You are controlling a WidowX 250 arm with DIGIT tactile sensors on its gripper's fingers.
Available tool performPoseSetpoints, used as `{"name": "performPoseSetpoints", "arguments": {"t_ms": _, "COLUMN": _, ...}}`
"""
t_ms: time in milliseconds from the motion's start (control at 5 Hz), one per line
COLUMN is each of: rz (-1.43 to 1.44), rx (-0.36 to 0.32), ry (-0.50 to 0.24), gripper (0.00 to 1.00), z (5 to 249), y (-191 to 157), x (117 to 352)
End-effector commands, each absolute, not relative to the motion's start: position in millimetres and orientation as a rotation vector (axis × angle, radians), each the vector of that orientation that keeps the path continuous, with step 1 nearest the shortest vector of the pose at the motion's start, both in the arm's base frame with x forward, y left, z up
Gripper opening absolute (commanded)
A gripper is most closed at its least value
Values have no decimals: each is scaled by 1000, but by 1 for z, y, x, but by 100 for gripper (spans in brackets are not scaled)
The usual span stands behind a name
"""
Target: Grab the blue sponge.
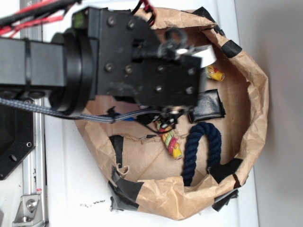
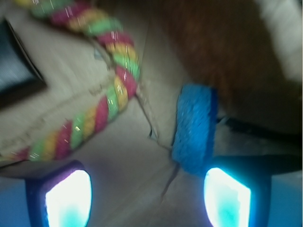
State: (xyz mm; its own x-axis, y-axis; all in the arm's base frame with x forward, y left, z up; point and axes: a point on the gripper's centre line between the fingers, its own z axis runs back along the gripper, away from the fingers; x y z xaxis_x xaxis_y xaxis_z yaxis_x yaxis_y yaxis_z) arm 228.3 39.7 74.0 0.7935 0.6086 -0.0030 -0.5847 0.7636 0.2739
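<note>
Hanging low inside the brown paper bin (image 1: pixel 255 94), the tool (image 2: pixel 147 194) has its two glowing fingertips (image 2: pixel 68 198) spread wide apart with nothing between them but bare paper floor. In the wrist view, the blue sponge (image 2: pixel 195 127) stands on edge just ahead of the right-hand fingertip, almost in line with it and not centred in the gap. So the jaws are open and empty, and I judge the grasp not yet made. The sponge leans against the bin's crumpled wall, which would explain why it stands on its narrow side; that wall leaves little room for a finger to slip behind it.

The multicoloured rope (image 2: pixel 109 90) bends across the floor to the left of the sponge, apart from it, near enough that a wide closing could catch it. In the exterior view the arm's black wrist block (image 1: pixel 142 52) covers the middle of the bin and hides the sponge entirely; only a stretch of the same rope (image 1: pixel 171 144) shows below it. Farther out lie a dark navy rope (image 1: pixel 201 146) bent in a U and a black pouch-like thing (image 1: pixel 208 106). The bin rests on a white surface (image 1: pixel 71 179).

The next move, I judge, calls for a sideways shift toward the sponge so that it sits between the fingertips.
</note>
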Motion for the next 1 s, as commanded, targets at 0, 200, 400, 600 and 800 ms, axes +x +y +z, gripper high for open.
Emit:
{"name": "performPoseSetpoints", "arguments": {"t_ms": 0, "rz": 678, "rx": 212, "ry": -8, "gripper": 100, "z": 72, "y": 67, "x": 204}}
{"name": "performPoseSetpoints", "arguments": {"t_ms": 200, "rz": 687, "rx": 221, "ry": -18, "gripper": 100, "z": 67, "y": 75, "x": 205}}
{"name": "performPoseSetpoints", "arguments": {"t_ms": 400, "rz": 677, "rx": 231, "ry": -19, "gripper": 100, "z": 64, "y": 76, "x": 211}}
{"name": "performPoseSetpoints", "arguments": {"t_ms": 600, "rz": 662, "rx": 234, "ry": -19, "gripper": 100, "z": 61, "y": 75, "x": 209}}
{"name": "performPoseSetpoints", "arguments": {"t_ms": 800, "rz": 624, "rx": 218, "ry": -30, "gripper": 100, "z": 45, "y": 76, "x": 210}}
